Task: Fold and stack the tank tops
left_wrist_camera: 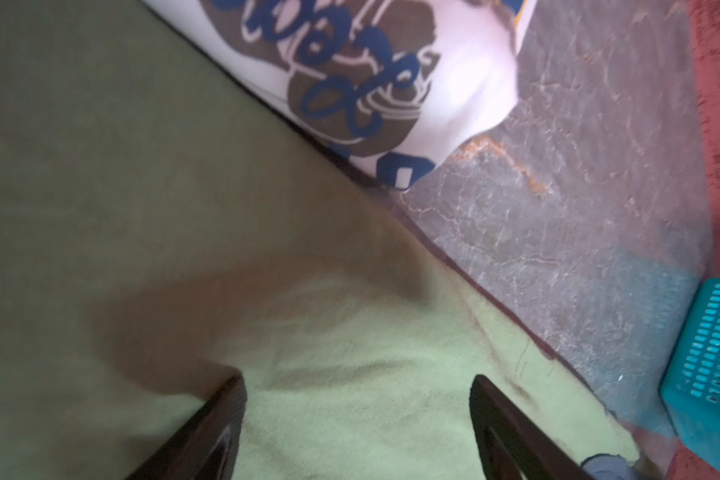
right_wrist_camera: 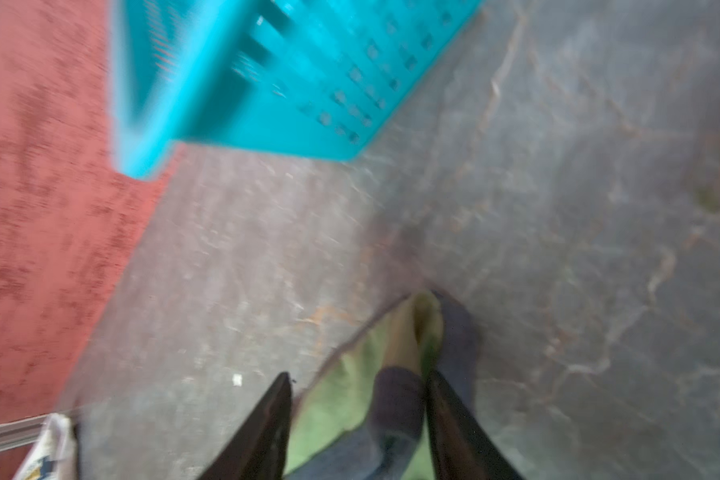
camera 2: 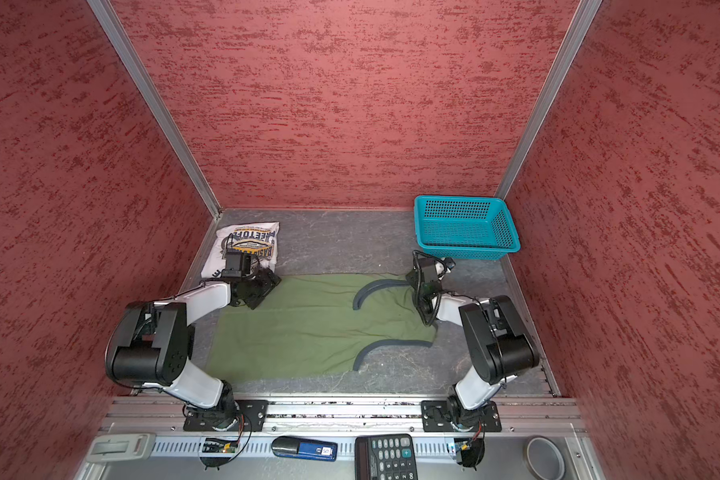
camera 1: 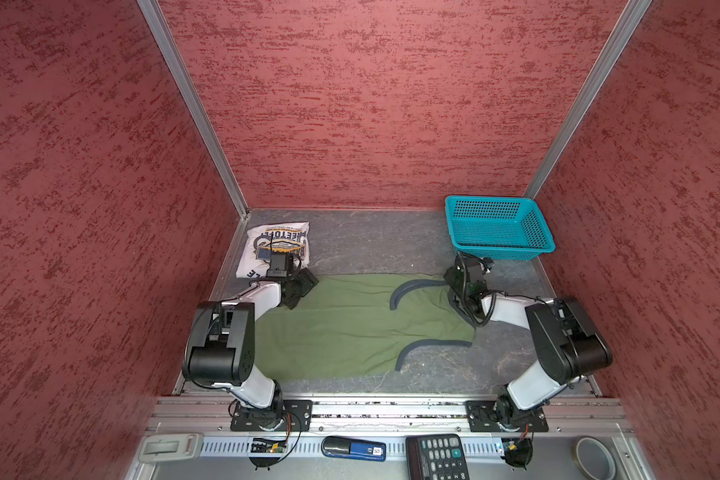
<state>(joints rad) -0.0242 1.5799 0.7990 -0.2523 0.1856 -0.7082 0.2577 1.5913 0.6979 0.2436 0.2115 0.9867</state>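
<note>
The olive green tank top lies flat across the middle of the table, its grey-trimmed armholes toward the right. Behind its far left corner sits the white tank top, folded with its navy print up. My left gripper hangs open just over the green cloth at that corner, with nothing between its fingers. My right gripper is at the far right shoulder strap. Its jaws stand apart, and a bunched bit of green cloth and grey trim rises between them.
A teal perforated basket stands at the back right, close behind my right gripper. Red walls close in three sides. On the front shelf lie a calculator, a blue device and a tape roll.
</note>
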